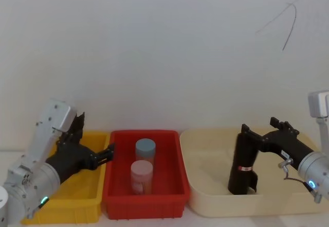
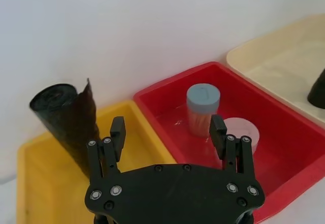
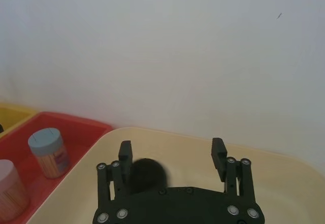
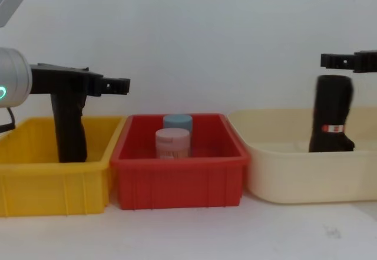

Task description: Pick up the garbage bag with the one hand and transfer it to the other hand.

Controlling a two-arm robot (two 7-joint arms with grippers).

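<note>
The right gripper's [image 3: 171, 145] fingers [image 3: 125, 155] are spread wide and hold nothing, poised just above the top of the garbage bag [image 4: 330, 115]. The bag stands upright inside the cream bin [image 1: 205, 196], its red-and-white band below its middle. Beside that bin, the red bin [image 1: 144, 206] holds a blue-lidded jar [image 1: 145, 147] and, nearer the robot, a pink-lidded jar [image 1: 142, 169]. The left gripper [image 2: 167, 125], fingers likewise apart and empty, hangs over the yellow bin [image 1: 77, 209], pointing toward the red one; a plain black roll [image 2: 68, 122] stands in the yellow bin beside it
</note>
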